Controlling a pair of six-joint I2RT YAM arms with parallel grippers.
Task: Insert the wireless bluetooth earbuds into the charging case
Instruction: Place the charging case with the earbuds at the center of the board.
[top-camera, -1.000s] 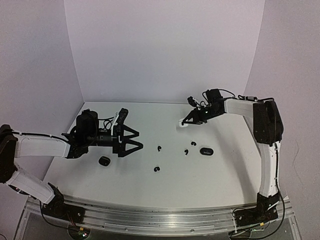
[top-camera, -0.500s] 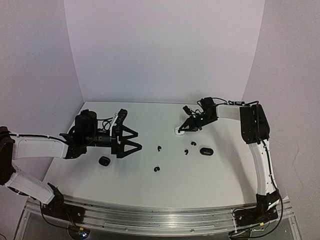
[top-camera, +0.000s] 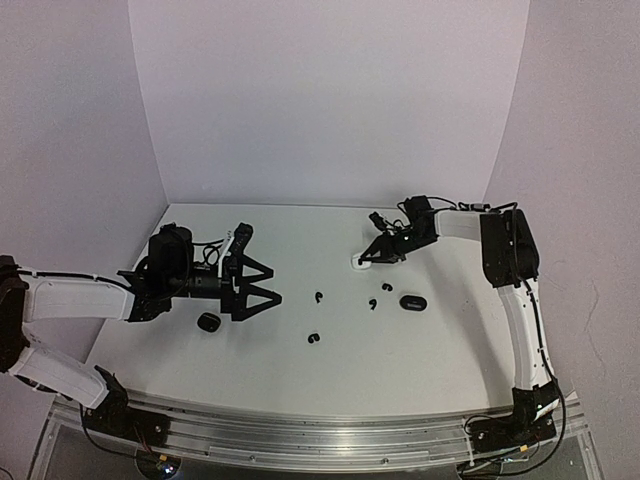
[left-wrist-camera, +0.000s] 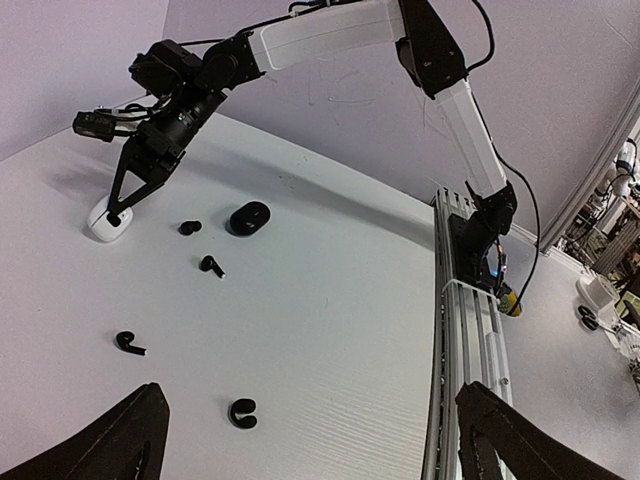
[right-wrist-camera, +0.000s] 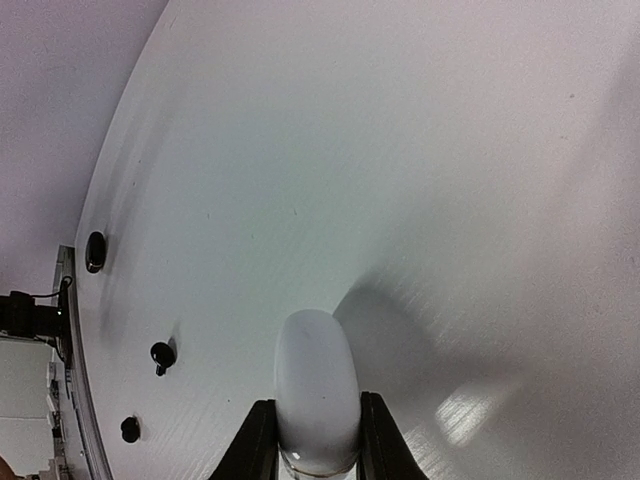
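My right gripper (right-wrist-camera: 316, 432) is clamped on the white case (right-wrist-camera: 315, 365), set down on the table (top-camera: 420, 350). Four black earbuds (top-camera: 313, 338) lie loose near that case, toward the arm bases. My left gripper (top-camera: 275, 282) gapes wide, well left of the case.

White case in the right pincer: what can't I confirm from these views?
White case: contents and lid state; right wrist view's bottom edge cuts it off, right pincer flanks it.
White earbuds: none discernible in any view.
Black case by the left arm: open or shut, too small in top view.
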